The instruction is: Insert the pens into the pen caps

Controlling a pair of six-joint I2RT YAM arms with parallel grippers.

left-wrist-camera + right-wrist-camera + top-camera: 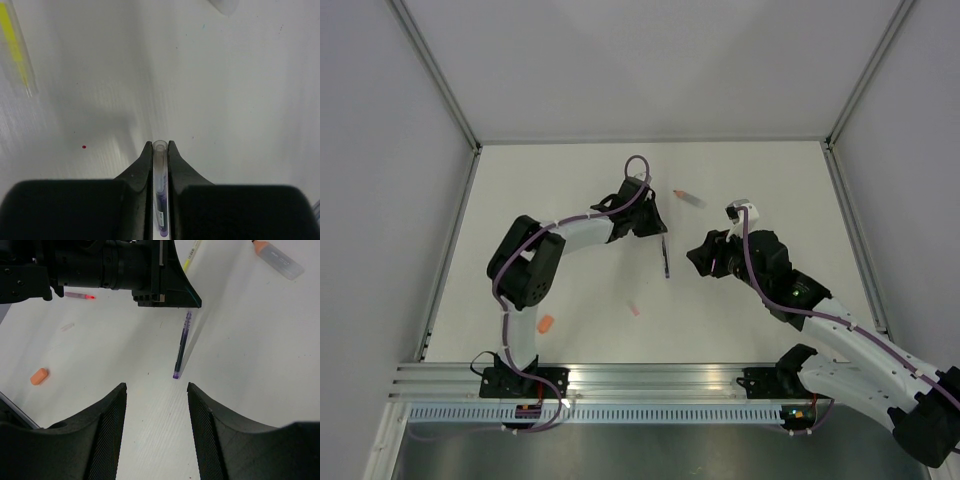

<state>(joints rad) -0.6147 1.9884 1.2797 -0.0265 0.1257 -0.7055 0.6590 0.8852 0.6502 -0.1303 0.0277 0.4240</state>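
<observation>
My left gripper (160, 145) is shut on the dark purple pen (160, 186), whose clear end pokes out just past the fingertips. From above, that pen (666, 256) hangs down from the left gripper (660, 232), slanting toward the table. My right gripper (156, 390) stands open and empty, just short of the pen's purple end (176, 374). The orange pen cap (38, 376) and the pale pink pen cap (67, 327) lie apart on the table to the left. The pale pink cap (635, 308) and the orange cap (546, 324) also show from above.
A grey pen with an orange tip (689, 197) lies behind the grippers. A yellow pen (15, 50) lies beside the left gripper. A pink pen (80, 295) rests under the left arm. Grey walls (380, 150) enclose the white table on three sides.
</observation>
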